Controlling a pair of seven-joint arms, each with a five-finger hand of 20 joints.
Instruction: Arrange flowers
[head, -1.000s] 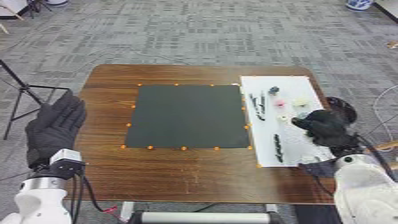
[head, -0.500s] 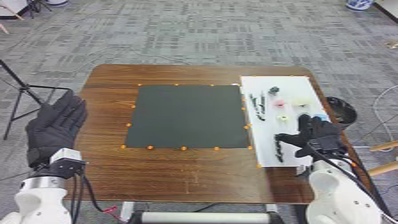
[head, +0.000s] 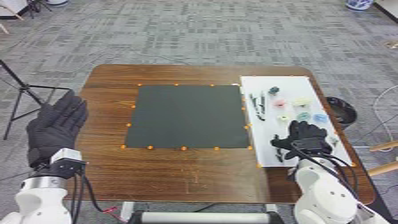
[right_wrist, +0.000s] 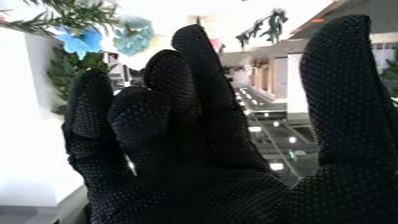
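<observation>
In head view, see left hand (head: 57, 131), fingers together; in right wrist view, green leaves (right_wrist: 69, 15) beyond loosely spread fingers (right_wrist: 202, 65) of right hand (head: 307, 136).

Left of the right fingers (head: 303, 129), I could pass over the flat dark-gray square mat (head: 187, 117); just ahead, a ruffled teal flower (head: 304, 116) and light-blue petaled flower (head: 321, 118) obstruct me.

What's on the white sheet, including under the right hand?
The white sheet holds a pink flower, a teal flower, a blue flower and dark sprigs, among others. Whatever lies directly beneath the right hand is covered.
</observation>
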